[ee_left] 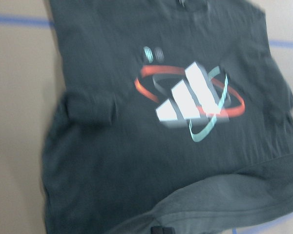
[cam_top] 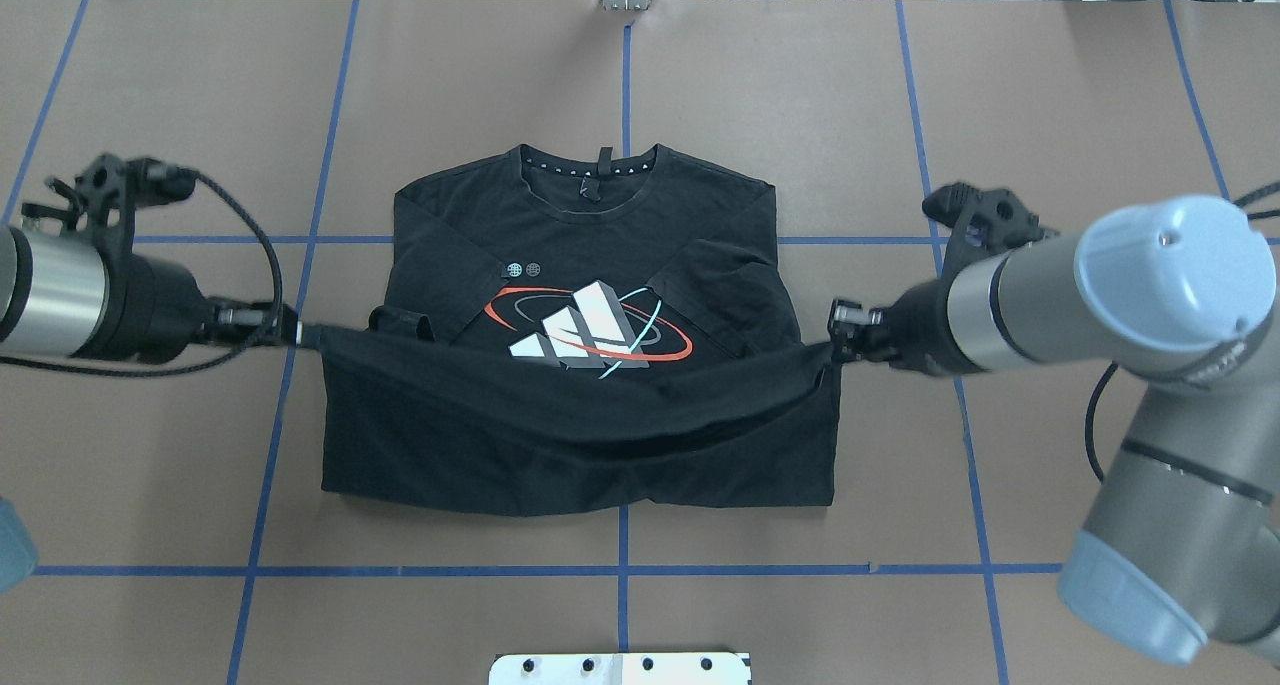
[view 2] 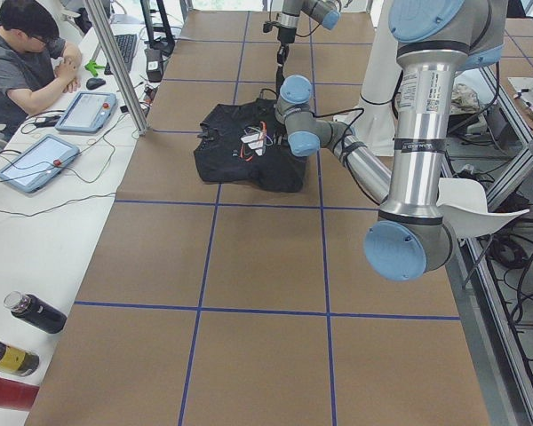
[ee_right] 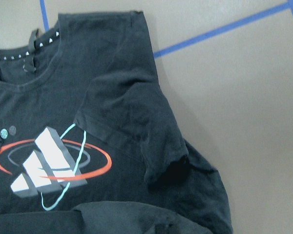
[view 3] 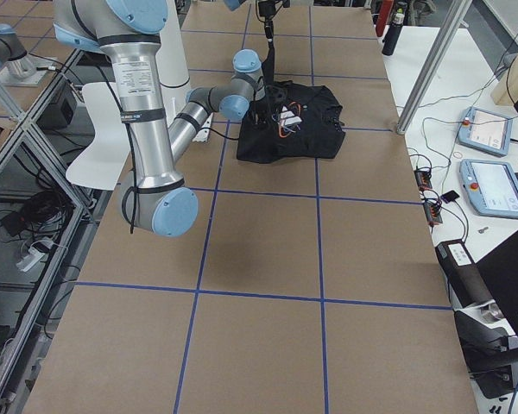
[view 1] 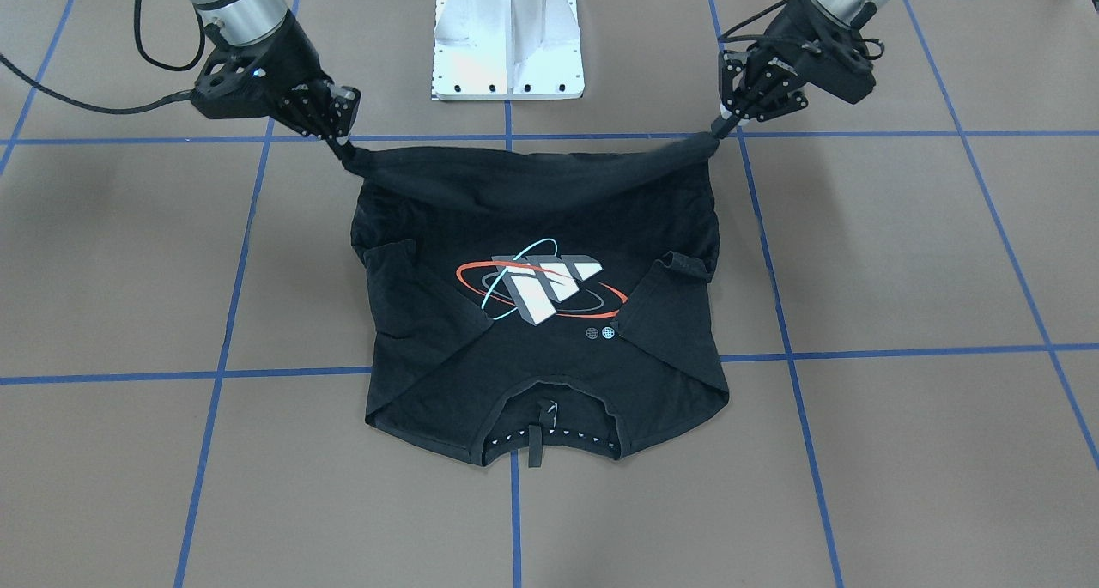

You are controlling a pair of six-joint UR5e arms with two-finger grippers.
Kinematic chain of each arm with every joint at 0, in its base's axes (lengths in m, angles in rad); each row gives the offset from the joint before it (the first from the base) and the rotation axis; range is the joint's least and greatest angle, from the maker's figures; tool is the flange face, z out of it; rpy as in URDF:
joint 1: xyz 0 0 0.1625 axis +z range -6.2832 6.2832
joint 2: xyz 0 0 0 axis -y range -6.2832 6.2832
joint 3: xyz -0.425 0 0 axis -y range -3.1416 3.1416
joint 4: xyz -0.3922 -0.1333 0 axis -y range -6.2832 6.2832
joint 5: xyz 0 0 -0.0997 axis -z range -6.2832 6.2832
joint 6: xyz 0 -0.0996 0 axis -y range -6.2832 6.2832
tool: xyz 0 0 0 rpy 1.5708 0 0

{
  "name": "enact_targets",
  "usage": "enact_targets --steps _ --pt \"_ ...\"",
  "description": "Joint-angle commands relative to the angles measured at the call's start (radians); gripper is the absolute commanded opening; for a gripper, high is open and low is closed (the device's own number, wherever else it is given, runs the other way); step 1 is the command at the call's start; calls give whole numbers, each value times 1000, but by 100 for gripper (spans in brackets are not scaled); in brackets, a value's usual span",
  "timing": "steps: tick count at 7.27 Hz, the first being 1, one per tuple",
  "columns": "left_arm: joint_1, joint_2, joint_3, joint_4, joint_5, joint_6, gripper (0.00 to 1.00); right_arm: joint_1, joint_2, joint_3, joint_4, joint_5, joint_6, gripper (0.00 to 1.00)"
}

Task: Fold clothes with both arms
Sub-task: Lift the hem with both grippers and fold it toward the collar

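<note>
The black T-shirt point(cam_top: 560, 445) lies print up mid-table, its sleeves folded in and its collar at the far side from the robot. My left gripper point(cam_top: 300, 333) is shut on one corner of the hem. My right gripper point(cam_top: 832, 350) is shut on the other corner. The hem hangs raised and stretched between them, sagging over the shirt's lower half just below the print point(cam_top: 585, 330). In the front-facing view the left gripper point(view 1: 719, 129) is on the right, the right gripper point(view 1: 343, 148) on the left, and the shirt point(view 1: 532, 356) below them. Both wrist views show the shirt point(ee_left: 112, 161) point(ee_right: 122, 112) from above.
The white pedestal base point(view 1: 506, 47) stands at the robot's edge of the brown table, which is marked with blue tape lines point(cam_top: 622, 570). A person point(view 2: 27, 62) sits at a side desk with tablets point(view 2: 35, 160). Bottles point(view 2: 31, 311) lie beside that table.
</note>
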State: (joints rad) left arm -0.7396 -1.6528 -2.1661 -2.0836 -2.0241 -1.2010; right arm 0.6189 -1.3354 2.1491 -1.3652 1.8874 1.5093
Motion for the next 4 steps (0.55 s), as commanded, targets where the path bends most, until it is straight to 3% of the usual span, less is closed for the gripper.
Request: enact_targets --steps 1,4 --pt "-33 -59 23 40 91 0 0 77 92 -99 -2 -5 -9 0" --pt "-108 -204 185 40 93 12 0 128 178 -202 0 -19 -11 0"
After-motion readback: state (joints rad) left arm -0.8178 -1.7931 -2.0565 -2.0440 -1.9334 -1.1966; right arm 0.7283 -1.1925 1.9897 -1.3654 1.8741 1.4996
